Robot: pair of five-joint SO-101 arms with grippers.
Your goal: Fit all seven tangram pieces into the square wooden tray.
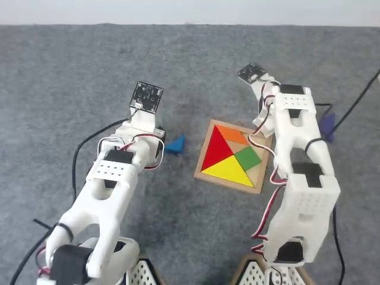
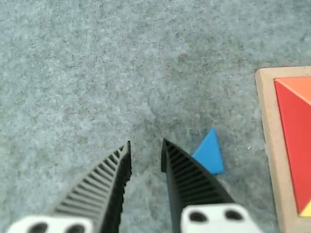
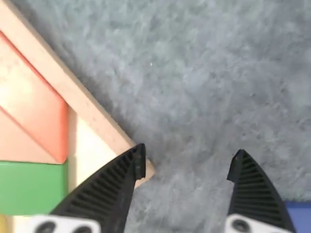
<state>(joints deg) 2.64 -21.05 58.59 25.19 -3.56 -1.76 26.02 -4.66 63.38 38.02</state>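
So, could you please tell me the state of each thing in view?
wooden tray: partly filled.
red piece: in tray.
yellow piece: in tray.
green piece: in tray.
orange piece: in tray.
blue triangle: loose, outside tray.
purple piece: loose, outside tray.
left gripper: jaws open, empty.
right gripper: jaws open, empty.

Open carpet point(image 2: 239, 131) between triangle point(image 2: 210, 154) and tray point(image 2: 265, 126)

**Desk surface: contents**

Desk point(image 1: 89, 77): grey, fuzzy covering. Lying on it:
- blue triangle point(image 2: 210, 154), just beside the left pincer point(image 2: 146, 143)
- wooden tray point(image 3: 82, 104), one corner at the right pincer point(image 3: 189, 156)
- dark blue piece point(image 3: 299, 216), on that pincer's other side
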